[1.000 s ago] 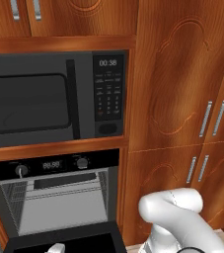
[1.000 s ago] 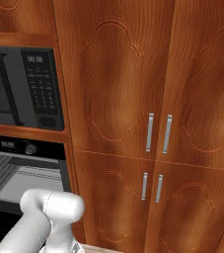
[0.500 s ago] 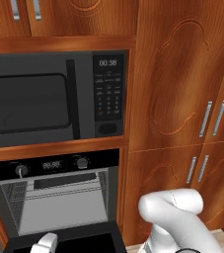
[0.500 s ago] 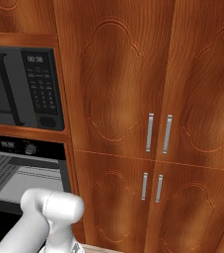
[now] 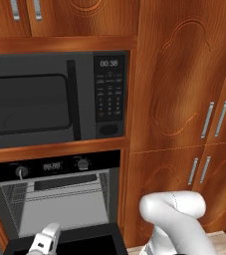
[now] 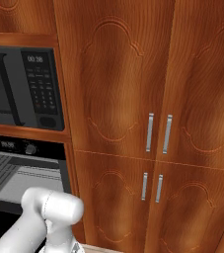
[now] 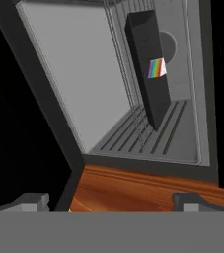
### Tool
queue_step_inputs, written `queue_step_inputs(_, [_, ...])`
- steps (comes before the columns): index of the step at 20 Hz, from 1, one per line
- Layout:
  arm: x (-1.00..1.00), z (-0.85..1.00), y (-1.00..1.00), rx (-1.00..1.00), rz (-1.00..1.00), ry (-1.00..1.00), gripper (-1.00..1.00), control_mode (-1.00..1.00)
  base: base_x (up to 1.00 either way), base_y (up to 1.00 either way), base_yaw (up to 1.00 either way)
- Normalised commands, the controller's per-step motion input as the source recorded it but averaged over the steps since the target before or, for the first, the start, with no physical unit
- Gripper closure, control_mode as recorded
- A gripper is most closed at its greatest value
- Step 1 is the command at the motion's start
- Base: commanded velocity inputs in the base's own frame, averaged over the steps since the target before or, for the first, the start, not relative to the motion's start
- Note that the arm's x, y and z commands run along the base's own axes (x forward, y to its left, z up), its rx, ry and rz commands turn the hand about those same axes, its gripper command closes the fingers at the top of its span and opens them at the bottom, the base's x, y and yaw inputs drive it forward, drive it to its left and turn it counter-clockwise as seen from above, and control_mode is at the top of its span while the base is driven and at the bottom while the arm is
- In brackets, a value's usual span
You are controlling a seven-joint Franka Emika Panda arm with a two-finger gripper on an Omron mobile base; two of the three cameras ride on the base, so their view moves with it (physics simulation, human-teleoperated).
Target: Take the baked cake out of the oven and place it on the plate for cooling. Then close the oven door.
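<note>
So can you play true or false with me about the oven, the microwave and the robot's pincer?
1. The oven stands open. True: its grey inside and wire racks show.
2. The microwave sits below the oven. False: it sits above it.
3. The pincer is squeezing a cake. False: its fingers are wide apart, with nothing between them.
4. The oven has two knobs beside a small display. True.
5. The microwave door hangs open. False: it is shut.
</note>
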Motion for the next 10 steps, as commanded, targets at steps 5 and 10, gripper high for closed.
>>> queue_step_inputs(5, [0.53, -0.01, 0.0, -0.07, -0.09, 0.0, -1.0, -1.0, 0.0, 0.0, 0.0])
queue_step_inputs(10, [0.49, 0.0, 0.0, -0.01, -0.2, 0.0, -1.0, -1.0, 0.0, 0.0, 0.0])
